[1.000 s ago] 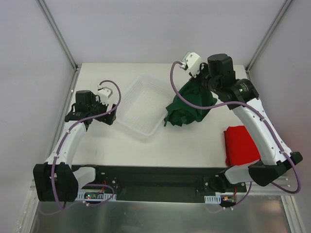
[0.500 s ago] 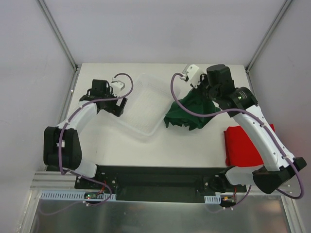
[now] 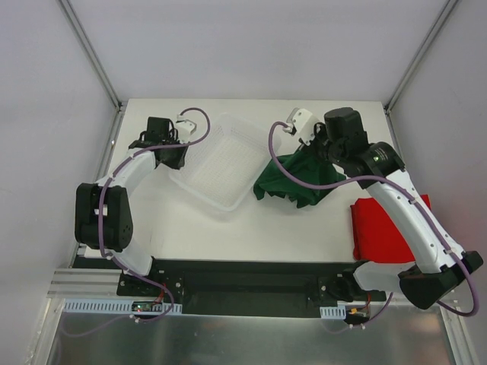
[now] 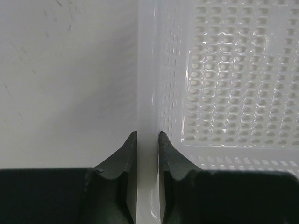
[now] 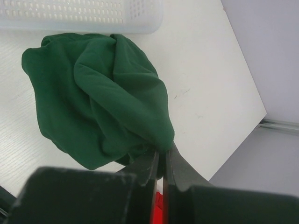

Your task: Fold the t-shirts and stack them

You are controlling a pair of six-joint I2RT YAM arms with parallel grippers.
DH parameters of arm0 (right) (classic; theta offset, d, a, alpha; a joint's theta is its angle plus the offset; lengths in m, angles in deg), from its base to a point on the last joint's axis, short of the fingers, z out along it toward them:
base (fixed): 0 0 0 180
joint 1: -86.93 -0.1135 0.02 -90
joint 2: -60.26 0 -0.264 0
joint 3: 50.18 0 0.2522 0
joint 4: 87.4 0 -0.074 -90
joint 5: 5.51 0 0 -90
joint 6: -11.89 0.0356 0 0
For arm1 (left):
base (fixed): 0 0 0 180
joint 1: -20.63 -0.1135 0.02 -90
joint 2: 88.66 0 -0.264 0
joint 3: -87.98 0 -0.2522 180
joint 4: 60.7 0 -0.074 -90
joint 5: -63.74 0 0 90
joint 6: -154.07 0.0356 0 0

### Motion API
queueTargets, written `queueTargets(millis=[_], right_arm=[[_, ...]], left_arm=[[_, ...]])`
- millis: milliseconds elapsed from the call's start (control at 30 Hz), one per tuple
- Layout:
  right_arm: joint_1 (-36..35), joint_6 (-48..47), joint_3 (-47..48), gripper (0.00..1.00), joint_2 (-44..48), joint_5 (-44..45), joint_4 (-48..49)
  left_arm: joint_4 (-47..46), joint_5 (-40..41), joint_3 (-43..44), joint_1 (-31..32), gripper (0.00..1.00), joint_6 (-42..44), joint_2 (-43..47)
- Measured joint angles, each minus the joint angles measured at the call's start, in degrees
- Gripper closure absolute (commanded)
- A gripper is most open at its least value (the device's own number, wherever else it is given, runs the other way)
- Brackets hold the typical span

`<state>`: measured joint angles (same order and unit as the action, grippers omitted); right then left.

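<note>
The left hand [image 4: 147, 136] is closed on the left rim wall of the white mesh basket [image 3: 217, 204], one finger outside and one inside. The basket stands at the far centre of the table [image 3: 190, 228]. The right hand [image 5: 163, 156] is clamped on a fold of the dark green t-shirt [image 3: 297, 181]. This shirt is bunched just right of the basket, touching its right edge. The red t-shirt [image 3: 378, 228] lies folded flat at the near right of the table, apart from the green one.
</note>
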<state>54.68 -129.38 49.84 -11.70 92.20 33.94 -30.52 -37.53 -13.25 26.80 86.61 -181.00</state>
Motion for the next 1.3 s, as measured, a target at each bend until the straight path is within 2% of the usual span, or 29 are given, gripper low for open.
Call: queueTargets(millis=[133,367,500,633,933,967,1000,1033,1067,1100,1133,1300], right_arm=[[0.0,0.0,-0.5,0.99,0.0,-0.1,0.0],[0.0,0.0,-1.6,0.99,0.0,-0.4,-0.1],[0.0,0.0,-2.5,0.99,0.2,-0.8,-0.2],[0.0,0.0,-2.7,0.99,0.2,-1.1,-0.5],[0.0,0.0,-4.4,0.99,1.4,-1.2,-0.5],[0.0,0.0,-4.8,0.99,1.5,-1.2,-0.6],[0.0,0.0,-5.1,0.99,1.7,-1.2,-0.6],[0.0,0.0,-5.5,0.99,1.8,-1.2,-0.6],[0.0,0.0,-5.7,0.99,1.9,-1.2,-0.7],[0.0,0.0,-6.0,0.99,2.1,-1.2,-0.7],[0.0,0.0,-6.3,0.99,2.3,-1.2,-0.7],[0.0,0.0,-7.0,0.99,3.2,-1.3,-0.9]], left_arm=[[0.2,0.6,0.0,-3.7,1.00,1.1,0.7],[-0.8,2.8,0.6,-20.8,1.00,6.3,2.2],[-0.9,3.1,4.2,-28.5,1.00,10.0,0.5],[-1.2,3.5,7.7,-30.7,1.00,12.7,-2.5],[-1.2,3.1,13.7,-31.1,0.99,14.8,-10.0],[-1.0,3.0,13.9,-31.1,0.90,14.7,-10.1],[-0.9,3.0,14.1,-31.1,0.77,14.6,-10.1],[-0.9,3.1,14.2,-31.1,0.53,14.5,-10.1],[-0.8,3.5,14.4,-31.1,0.34,14.4,-10.1],[-1.0,4.0,14.5,-31.0,0.07,14.7,-10.1],[-1.1,5.1,14.5,-30.9,0.01,15.2,-9.9],[-0.9,7.5,10.3,-31.3,0.01,14.5,-4.0]])
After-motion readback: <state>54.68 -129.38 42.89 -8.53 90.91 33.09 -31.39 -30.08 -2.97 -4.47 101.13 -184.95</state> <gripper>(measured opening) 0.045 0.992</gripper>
